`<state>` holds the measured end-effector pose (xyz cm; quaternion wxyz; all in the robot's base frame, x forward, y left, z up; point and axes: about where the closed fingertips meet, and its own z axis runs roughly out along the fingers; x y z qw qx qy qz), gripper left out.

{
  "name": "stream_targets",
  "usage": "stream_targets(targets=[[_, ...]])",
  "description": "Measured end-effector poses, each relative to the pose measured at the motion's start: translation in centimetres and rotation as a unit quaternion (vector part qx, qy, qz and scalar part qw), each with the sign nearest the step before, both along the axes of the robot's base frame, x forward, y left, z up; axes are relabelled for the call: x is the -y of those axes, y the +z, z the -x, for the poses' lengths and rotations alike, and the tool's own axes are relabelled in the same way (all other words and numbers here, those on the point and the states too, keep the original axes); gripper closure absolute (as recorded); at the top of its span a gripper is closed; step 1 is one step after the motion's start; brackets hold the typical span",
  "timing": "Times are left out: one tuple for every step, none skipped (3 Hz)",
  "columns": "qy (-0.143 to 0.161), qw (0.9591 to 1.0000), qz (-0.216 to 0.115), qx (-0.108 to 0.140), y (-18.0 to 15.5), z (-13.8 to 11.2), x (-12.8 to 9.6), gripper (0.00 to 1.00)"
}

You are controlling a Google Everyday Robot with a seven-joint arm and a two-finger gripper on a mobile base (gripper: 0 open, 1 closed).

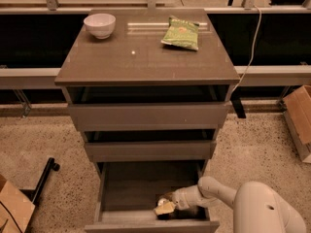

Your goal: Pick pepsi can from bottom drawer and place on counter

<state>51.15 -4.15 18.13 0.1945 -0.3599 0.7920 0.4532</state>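
The bottom drawer (127, 191) is pulled out, and its dark inside shows from above. My gripper (165, 207) reaches into it from the right, low over the floor at the front right corner, with the pale arm (218, 191) behind it. The pepsi can does not show clearly. Only a dark patch lies under and around the gripper, and I cannot tell if it is the can. The counter (146, 57) is the glossy grey-brown top of the cabinet, well above the gripper.
A white bowl (99, 24) stands at the counter's back left and a green snack bag (181, 32) at its back right. The two upper drawers are slightly open. Cardboard boxes stand on the floor at right (299, 115) and lower left (12, 208). A black bar (43, 178) lies on the floor at left.
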Motion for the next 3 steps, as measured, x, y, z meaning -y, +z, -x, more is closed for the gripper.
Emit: stream_targets(targets=[[-0.004,1.0000,-0.003,-0.002,-0.1,0.1,0.0,0.69],[-0.016,0.9996,-0.014,0.020,2.0,-0.3,0.3,0.98],[-0.018,0.9983,-0.021,0.052,5.7,-0.8,0.8,1.00]])
